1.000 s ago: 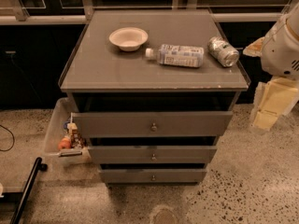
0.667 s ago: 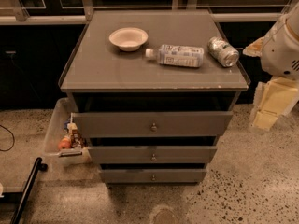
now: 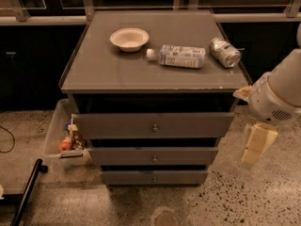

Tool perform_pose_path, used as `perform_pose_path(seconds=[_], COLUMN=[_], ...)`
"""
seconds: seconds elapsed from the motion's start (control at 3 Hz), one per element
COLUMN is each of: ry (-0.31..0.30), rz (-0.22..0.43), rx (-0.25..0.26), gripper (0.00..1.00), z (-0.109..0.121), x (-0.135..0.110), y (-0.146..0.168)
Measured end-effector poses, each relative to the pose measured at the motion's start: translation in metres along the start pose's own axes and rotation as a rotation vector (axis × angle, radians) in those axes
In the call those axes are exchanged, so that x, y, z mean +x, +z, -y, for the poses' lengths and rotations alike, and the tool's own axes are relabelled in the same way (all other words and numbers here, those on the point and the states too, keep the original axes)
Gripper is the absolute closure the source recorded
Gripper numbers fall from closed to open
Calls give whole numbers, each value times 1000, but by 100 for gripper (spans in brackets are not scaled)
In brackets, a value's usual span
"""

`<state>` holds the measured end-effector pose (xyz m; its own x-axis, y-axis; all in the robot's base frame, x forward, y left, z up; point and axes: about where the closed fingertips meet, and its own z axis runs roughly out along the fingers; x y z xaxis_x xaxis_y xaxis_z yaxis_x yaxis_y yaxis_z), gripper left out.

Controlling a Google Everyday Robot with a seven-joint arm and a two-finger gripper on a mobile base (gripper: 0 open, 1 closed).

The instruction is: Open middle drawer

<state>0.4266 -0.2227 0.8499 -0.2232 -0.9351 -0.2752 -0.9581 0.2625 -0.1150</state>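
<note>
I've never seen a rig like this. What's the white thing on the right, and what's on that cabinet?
The white shape on the right is the robot's arm. The pale block under it is its gripper, the grasping part. It hangs beside the cabinet, level with the drawers, apart from them and holding nothing. The single camera looks down at the cabinet's front. On top stands a bowl, with a bottle and a can lying on their sides. The middle drawer is the one to open.

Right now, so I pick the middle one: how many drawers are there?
3, stacked in the cabinet front: top drawer, middle drawer below it, bottom drawer lowest. The gripper hangs off the cabinet's right side, touching none.
</note>
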Motion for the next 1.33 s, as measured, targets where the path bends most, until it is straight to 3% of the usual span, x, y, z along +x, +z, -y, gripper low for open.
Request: perform_pose_path(seconds=[0.67,1.0,1.33], ry=[-42,-41,-19], rz=[42,39,34], rx=[-41,-41,-86], gripper=[0,0,0], z=[-16,-16,-16], x=[35,36,41], y=[126,126,144])
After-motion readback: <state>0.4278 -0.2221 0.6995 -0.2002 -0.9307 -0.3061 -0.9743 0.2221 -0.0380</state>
